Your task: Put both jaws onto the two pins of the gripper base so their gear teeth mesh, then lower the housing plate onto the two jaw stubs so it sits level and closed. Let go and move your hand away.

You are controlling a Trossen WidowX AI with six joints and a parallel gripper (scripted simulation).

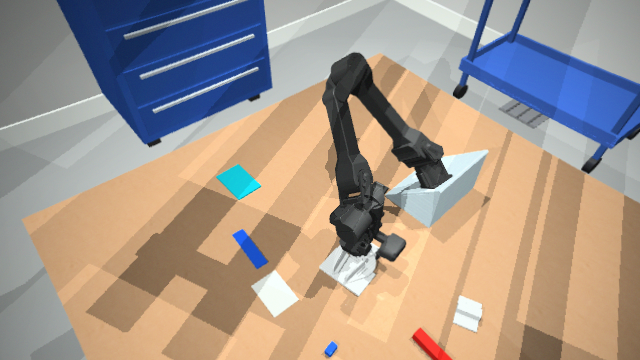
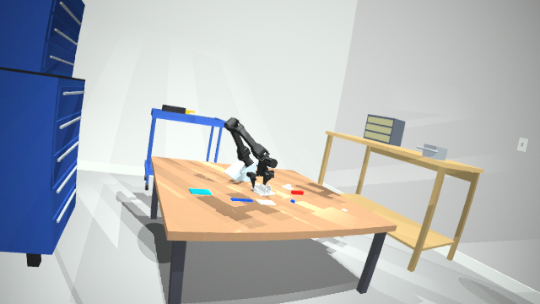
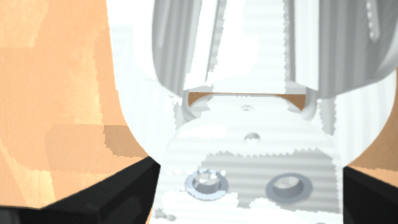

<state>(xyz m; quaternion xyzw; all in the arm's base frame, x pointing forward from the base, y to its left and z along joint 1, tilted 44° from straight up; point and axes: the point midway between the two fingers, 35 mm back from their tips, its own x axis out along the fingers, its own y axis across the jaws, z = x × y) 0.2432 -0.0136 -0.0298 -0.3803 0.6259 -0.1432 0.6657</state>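
Note:
My gripper points down and is shut on the housing plate. The white housing plate lies between the two black fingers, with two ringed holes side by side. Something pale shows inside both holes. The white gripper base rests on the table under the plate. Two grey-white jaws, the left one and the right one, lie side by side beyond the plate. The gear teeth and pins are hidden under the plate. I cannot tell whether the plate is fully seated.
A white card, a blue bar and a teal plate lie to the left in the top view. A small blue block, a red bar and a white stepped block lie nearer. A pale angular box surrounds the arm's foot.

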